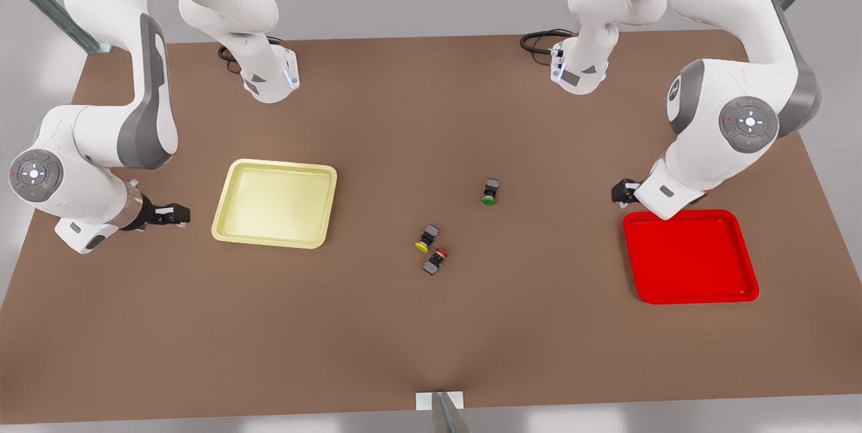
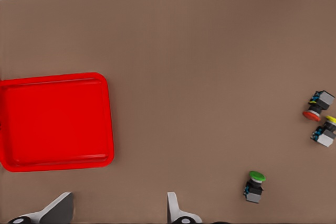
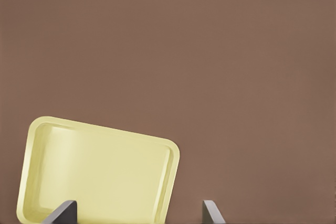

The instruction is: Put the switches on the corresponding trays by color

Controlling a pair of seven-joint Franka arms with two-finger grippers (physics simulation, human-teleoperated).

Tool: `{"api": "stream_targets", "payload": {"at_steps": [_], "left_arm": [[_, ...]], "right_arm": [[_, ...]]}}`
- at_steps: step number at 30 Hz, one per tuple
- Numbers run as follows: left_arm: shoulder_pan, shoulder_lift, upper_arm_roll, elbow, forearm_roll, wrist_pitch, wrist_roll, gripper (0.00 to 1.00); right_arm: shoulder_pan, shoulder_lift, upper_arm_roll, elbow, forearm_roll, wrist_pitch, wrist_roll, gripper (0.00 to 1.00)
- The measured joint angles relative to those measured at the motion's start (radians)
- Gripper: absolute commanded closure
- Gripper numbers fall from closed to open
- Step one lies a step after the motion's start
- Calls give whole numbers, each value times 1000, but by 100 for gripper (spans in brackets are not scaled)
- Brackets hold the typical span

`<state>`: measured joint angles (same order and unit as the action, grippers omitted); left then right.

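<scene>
The yellow-capped switch (image 1: 426, 238) and the red-capped switch (image 1: 436, 260) lie close together on the brown table, near its middle. The left wrist view shows the red switch (image 2: 318, 106) and the yellow switch (image 2: 325, 131) too. The pale yellow tray (image 1: 276, 203) sits at the front view's left, the red tray (image 1: 690, 256) at its right. My left gripper (image 1: 618, 192) hovers open at the red tray's (image 2: 55, 121) far corner, fingers (image 2: 60, 208) spread. My right gripper (image 1: 176, 215) is open beside the yellow tray (image 3: 100, 171), holding nothing.
A green-capped switch (image 1: 491, 191) lies apart from the other two, toward the red tray; it also appears in the left wrist view (image 2: 254, 186). Both arm bases with black cables (image 1: 539, 39) stand at the table's far edge. A metal post (image 1: 444, 413) marks the near edge.
</scene>
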<state>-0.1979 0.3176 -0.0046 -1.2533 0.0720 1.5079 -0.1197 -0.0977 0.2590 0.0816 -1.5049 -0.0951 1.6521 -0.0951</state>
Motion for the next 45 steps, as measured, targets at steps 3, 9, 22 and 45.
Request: {"api": "stream_targets", "payload": {"at_steps": [3, 9, 22, 45], "left_arm": [[-3, 2, 0, -10, 19, 0, -6, 0], [-3, 11, 0, -14, 31, 0, -9, 0], [0, 41, 3, -12, 22, 9, 8, 0], [5, 77, 5, -12, 15, 34, 9, 0]], "right_arm": [[2, 0, 7, -1, 2, 4, 8, 0], [167, 24, 10, -5, 30, 2, 37, 0], [610, 240, 68, 27, 81, 196, 1025, 0], [676, 665, 161, 175, 40, 598, 1450, 0]]}}
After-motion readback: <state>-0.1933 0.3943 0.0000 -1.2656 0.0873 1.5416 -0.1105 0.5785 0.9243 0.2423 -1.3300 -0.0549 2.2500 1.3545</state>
